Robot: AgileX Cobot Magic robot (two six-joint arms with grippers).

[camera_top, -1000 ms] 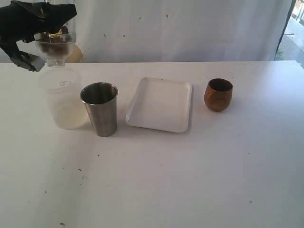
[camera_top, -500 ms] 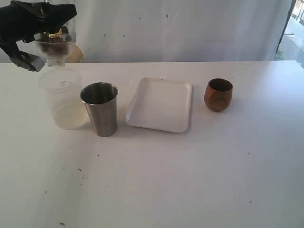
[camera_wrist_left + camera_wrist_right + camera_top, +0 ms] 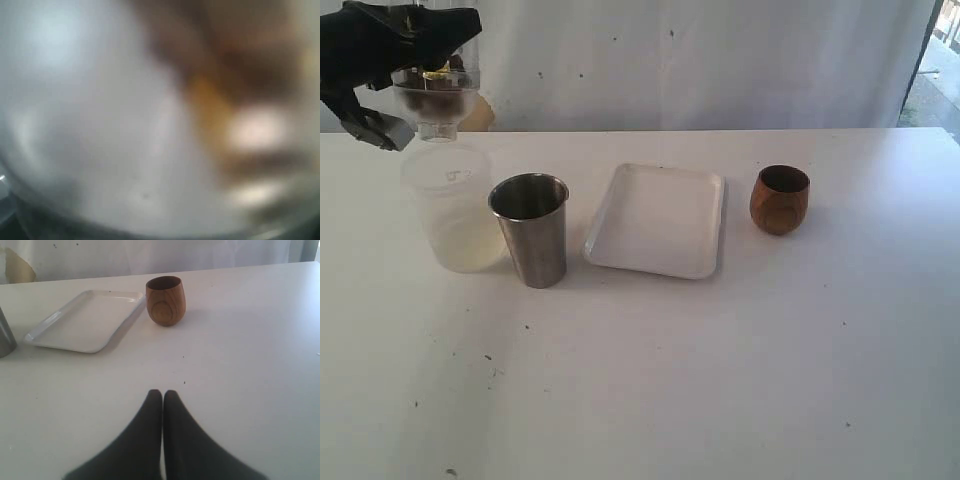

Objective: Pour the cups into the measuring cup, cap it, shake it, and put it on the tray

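Exterior view: lid over measuring cup (image 3: 448, 215)

Nearest, the right gripper (image 3: 162, 392) is kept empty, fingers together. The tumbler (image 3: 531, 235) is set just beside the measuring cup, rightward; tray (image 3: 657, 220) and wooden cup (image 3: 780, 200) rightward. Farthest, a lid (image 3: 440, 100) is clamped by the left gripper (image 3: 415, 75) above it. Light, slippery plastic is judged; a mid-wall grasp is advised.

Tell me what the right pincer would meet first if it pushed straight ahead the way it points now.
Probably the brown wooden cup: it stands almost dead ahead of the shut right pincer, with only bare table between. Height is unclear, so it might pass over.
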